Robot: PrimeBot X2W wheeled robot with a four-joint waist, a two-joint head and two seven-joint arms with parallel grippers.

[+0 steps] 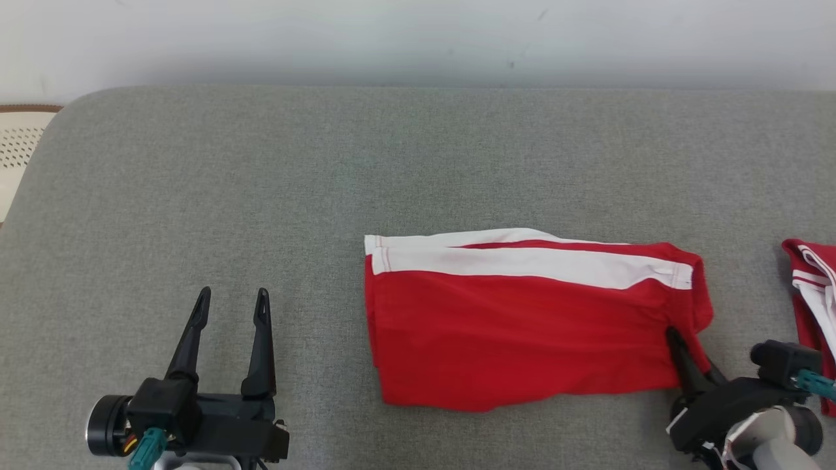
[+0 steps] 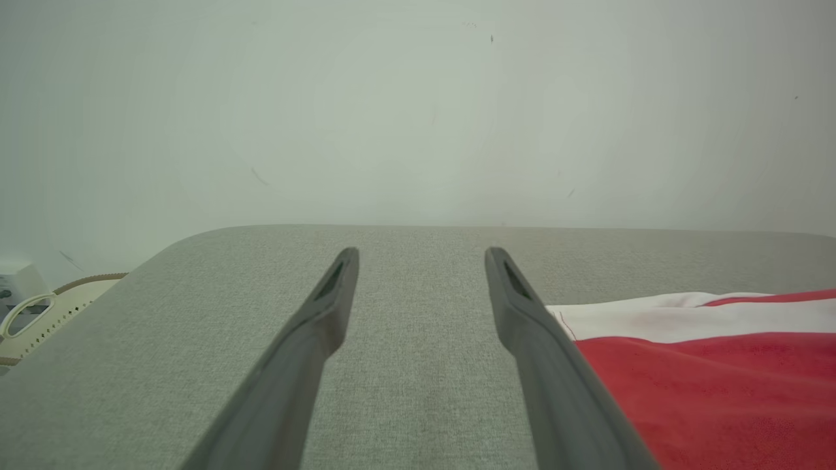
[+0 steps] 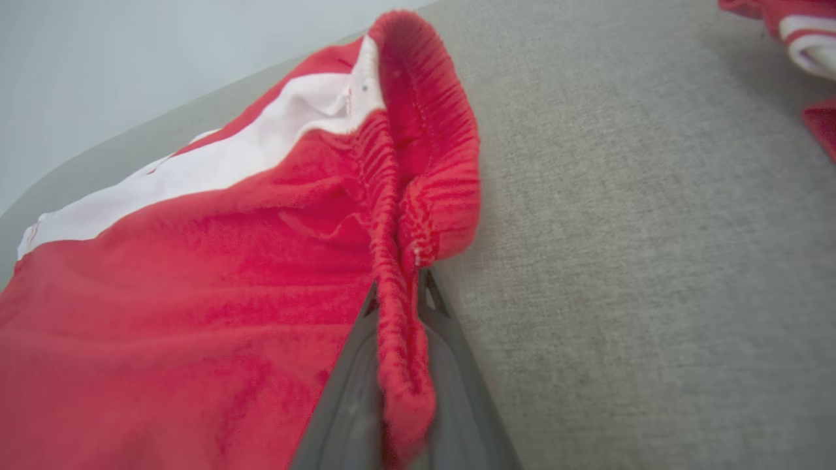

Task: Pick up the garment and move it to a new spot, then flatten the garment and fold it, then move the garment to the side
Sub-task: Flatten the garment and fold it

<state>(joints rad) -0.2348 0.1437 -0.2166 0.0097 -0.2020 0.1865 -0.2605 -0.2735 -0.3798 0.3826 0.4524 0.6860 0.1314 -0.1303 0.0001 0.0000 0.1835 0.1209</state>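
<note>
Here, right hand [image 3: 398, 297] pinches the waistband [image 3: 418, 163] of the folded garment [image 1: 522, 326], left hand [image 1: 232, 300] gapes empty, second garment [image 1: 813, 294] lies aside.

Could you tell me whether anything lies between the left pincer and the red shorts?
Nothing visible does: bare grey padding runs from the open left pincer to the shorts. The right pincer is shut on their waistband.

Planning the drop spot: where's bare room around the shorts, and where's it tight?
Bare: the wide grey surface between the shorts and the far wall, and the stretch left of the shorts around the open left pincer. Crowded: the right side, where the right pincer grips the shorts near another red garment.
</note>
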